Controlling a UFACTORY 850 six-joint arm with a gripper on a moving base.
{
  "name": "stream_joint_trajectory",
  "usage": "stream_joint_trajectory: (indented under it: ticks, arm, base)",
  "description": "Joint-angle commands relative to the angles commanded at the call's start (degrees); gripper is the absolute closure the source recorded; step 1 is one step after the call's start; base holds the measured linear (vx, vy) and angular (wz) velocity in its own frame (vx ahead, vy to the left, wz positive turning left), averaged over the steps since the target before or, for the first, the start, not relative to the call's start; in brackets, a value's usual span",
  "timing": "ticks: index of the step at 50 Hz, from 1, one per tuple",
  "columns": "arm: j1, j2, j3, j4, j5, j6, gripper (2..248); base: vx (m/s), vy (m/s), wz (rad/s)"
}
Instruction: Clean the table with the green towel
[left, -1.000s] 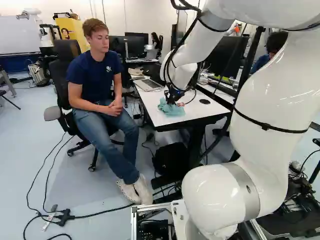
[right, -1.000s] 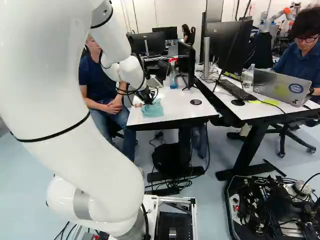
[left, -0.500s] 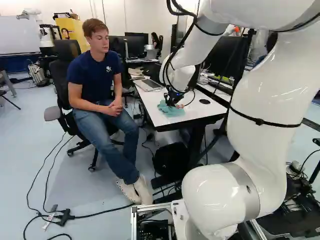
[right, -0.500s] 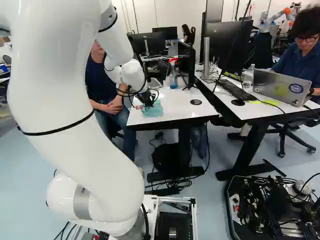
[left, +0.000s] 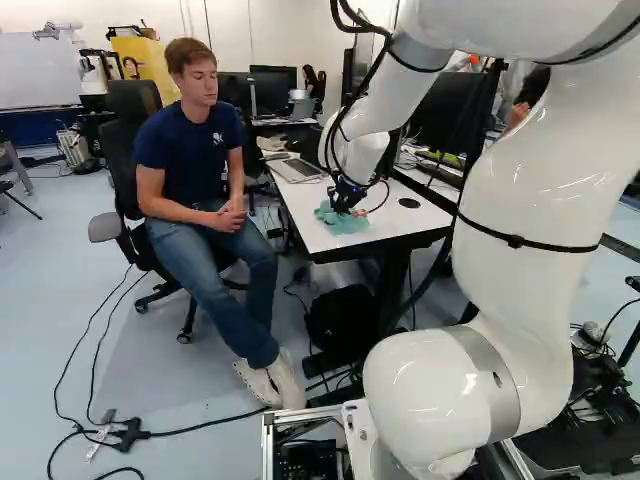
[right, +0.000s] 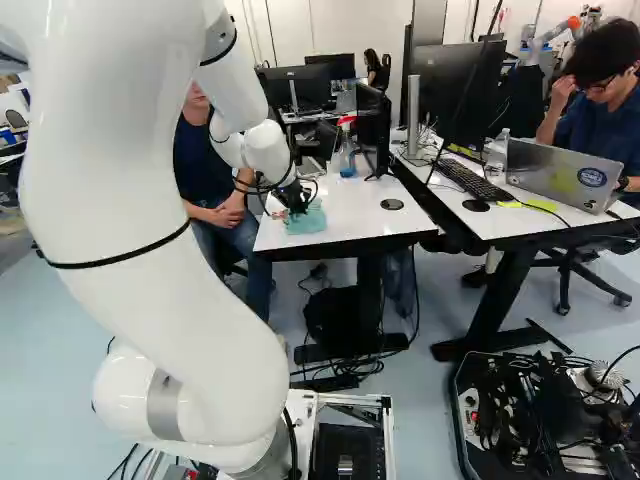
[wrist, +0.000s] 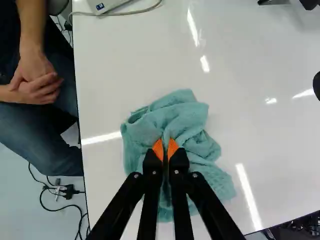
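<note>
Tabletop: glossy white top (wrist: 250, 75), hard and flat, lamp glare in streaks; seated person's clasped hands (wrist: 37, 82) just off its left edge.
Towel: green towel (wrist: 172, 111) lies bunched on the near part of the top, left of the black disc (right: 392, 204).
Claw: gripper (wrist: 165, 145) nearly closed, orange pads (wrist: 158, 149) a thin gap apart, pinching a raised fold near the towel's middle.
Wipe step: probably at or about to start wiping. Keep the pinch, press lightly, drag in long overlapping strokes parallel to the near edge.
Height: low enough that cloth rubs, high enough that fingertips don't scrape (hard top, no give).
Contact patch: crumpled, so it likely wipes unevenly; a flatter spread would cover more per pass.
Cloth: soft, matte, looks like terry; deep folds around the pinch, loose irregular rim. Should trail and bunch when reversed.
Keep clear: laptop (left: 297, 169) on the far left, spray bottle (right: 347, 152) with red head on the far side. Go slow by the person's side.
Progress: can't judge how much is wiped; no obvious dirt visible.
</note>
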Motion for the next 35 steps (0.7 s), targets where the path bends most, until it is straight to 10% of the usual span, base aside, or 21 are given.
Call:
stream_joint_trajectory:
  ticks: [35]
  arm:
    - [0.0,1.5,0.3,0.0,0.0,0.0,219]
  base:
    - [0.0,0.0,0.0]
